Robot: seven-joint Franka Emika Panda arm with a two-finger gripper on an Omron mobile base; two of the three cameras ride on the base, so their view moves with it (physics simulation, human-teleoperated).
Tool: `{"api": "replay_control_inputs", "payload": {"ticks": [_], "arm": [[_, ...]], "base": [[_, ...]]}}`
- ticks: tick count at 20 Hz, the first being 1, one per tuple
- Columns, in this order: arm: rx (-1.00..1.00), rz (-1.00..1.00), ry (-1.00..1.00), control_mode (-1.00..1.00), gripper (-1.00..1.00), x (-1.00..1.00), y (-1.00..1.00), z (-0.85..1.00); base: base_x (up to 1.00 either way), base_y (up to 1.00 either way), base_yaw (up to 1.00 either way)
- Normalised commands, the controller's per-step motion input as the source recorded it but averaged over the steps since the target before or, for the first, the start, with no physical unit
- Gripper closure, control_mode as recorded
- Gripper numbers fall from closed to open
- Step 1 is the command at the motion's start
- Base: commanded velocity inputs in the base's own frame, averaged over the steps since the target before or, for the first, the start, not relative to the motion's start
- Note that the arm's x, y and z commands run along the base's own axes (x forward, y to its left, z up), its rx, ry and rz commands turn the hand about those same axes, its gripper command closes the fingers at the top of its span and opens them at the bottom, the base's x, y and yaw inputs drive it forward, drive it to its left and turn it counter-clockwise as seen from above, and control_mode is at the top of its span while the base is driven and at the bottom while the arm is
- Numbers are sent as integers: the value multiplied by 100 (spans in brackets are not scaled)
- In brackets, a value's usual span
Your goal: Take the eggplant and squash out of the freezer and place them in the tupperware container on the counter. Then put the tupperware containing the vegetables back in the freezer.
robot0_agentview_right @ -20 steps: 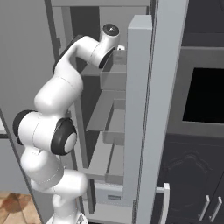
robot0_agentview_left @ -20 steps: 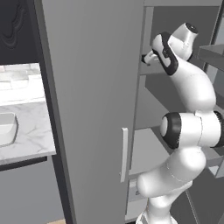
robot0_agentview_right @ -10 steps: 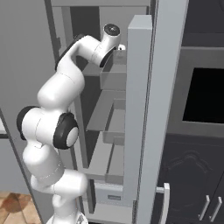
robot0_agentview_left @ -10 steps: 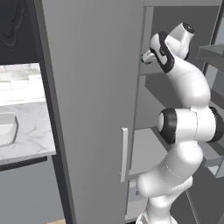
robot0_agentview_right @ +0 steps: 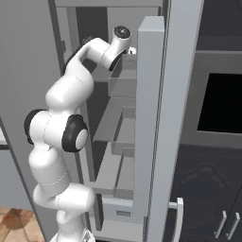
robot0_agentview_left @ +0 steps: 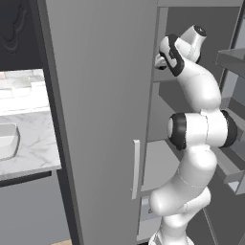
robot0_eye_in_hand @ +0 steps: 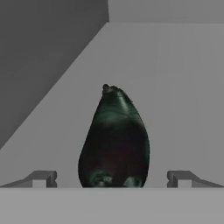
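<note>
The eggplant (robot0_eye_in_hand: pixel 114 139) lies on a grey shelf (robot0_eye_in_hand: pixel 175 96) high inside the freezer (robot0_agentview_left: pixel 100 110), its narrow stem end pointing away from the camera. It is dark, glossy and teardrop-shaped, with a purplish-green sheen. The jaws (robot0_eye_in_hand: pixel 112 178) stand wide open, one grey fingertip on each side of its broad end and not touching it; this looks like the line-up for a grasp. The arm reaches past the flat grey door. Left of the freezer, a white tray (robot0_agentview_left: pixel 6 139) waits on the veined marble worktop (robot0_agentview_left: pixel 33 143).
</note>
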Motion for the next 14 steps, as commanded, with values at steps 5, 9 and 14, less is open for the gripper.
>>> {"api": "replay_control_inputs", "payload": {"ticks": [5, 9, 14], "arm": [[0, 0, 2, -100, -100, 32, 0, -7], [0, 0, 4, -100, -100, 17, 0, -10], [0, 0, 4, -100, 100, 6, 1, -11]], "base": [[0, 0, 0], [0, 0, 0], [0, 0, 0]]}}
